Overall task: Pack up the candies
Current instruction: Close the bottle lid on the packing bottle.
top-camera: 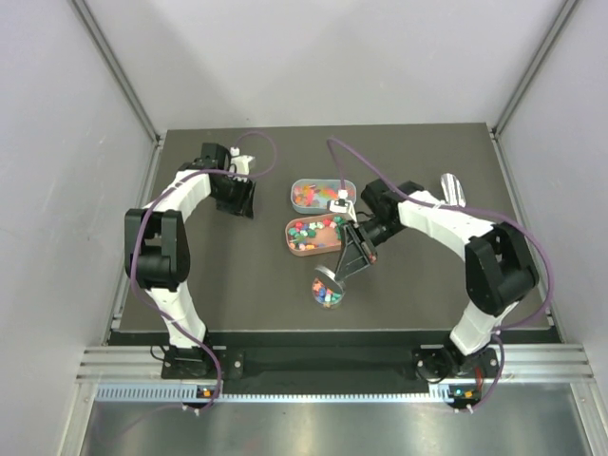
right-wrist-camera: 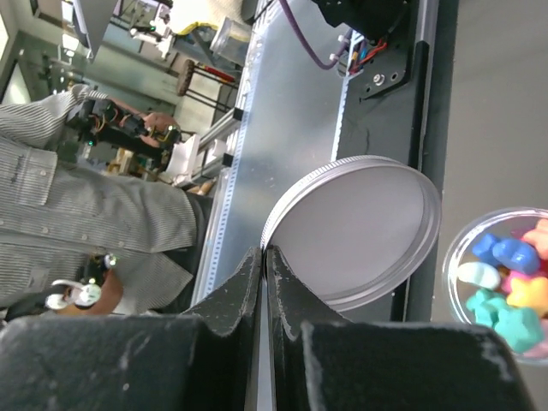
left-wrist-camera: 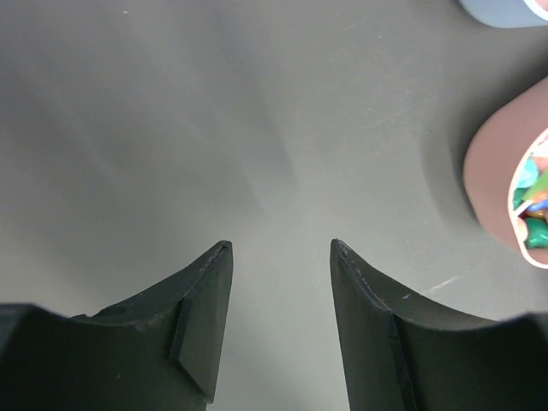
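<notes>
The candies (top-camera: 312, 231) partly fill a brown oval tray (top-camera: 291, 237), and more lie in a grey oval tray (top-camera: 296, 187) behind it. A small round clear jar (top-camera: 328, 294) in front holds several candies (right-wrist-camera: 507, 282). My right gripper (right-wrist-camera: 264, 250) is shut on the rim of a round silver lid (right-wrist-camera: 355, 231), which hangs tilted just above and beside the jar (right-wrist-camera: 454, 257); in the top view this gripper (top-camera: 334, 274) is over the jar's far edge. My left gripper (left-wrist-camera: 281, 244) stands open over bare table left of the trays, with nothing between its fingers.
A small silvery object (top-camera: 454, 188) lies at the back right of the dark table (top-camera: 237, 275). In the left wrist view the brown tray (left-wrist-camera: 492, 163) and a corner of the grey tray (left-wrist-camera: 505, 8) show at the right edge. Grey walls enclose the table.
</notes>
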You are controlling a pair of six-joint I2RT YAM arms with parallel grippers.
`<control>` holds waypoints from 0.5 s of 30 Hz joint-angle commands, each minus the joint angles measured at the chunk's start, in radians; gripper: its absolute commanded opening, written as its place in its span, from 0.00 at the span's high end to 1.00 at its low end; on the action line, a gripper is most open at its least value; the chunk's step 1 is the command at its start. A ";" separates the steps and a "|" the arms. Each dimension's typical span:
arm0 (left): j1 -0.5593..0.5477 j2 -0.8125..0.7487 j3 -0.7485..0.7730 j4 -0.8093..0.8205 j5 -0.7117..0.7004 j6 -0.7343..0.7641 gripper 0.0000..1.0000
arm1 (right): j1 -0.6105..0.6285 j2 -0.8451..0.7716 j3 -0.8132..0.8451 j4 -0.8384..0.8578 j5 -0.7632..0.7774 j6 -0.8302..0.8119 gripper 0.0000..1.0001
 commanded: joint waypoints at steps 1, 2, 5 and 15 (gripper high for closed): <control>0.000 -0.039 0.023 0.005 -0.039 0.037 0.46 | 0.031 0.029 -0.002 0.009 -0.182 -0.044 0.98; 0.000 -0.037 0.026 -0.003 -0.046 0.042 0.46 | 0.041 0.056 -0.003 -0.030 -0.182 -0.135 0.98; 0.000 -0.048 0.039 -0.008 -0.043 0.048 0.46 | 0.059 0.131 -0.006 -0.221 -0.168 -0.368 0.99; 0.000 -0.089 0.008 -0.002 -0.046 0.044 0.46 | 0.070 0.331 0.076 -0.369 -0.085 -0.540 1.00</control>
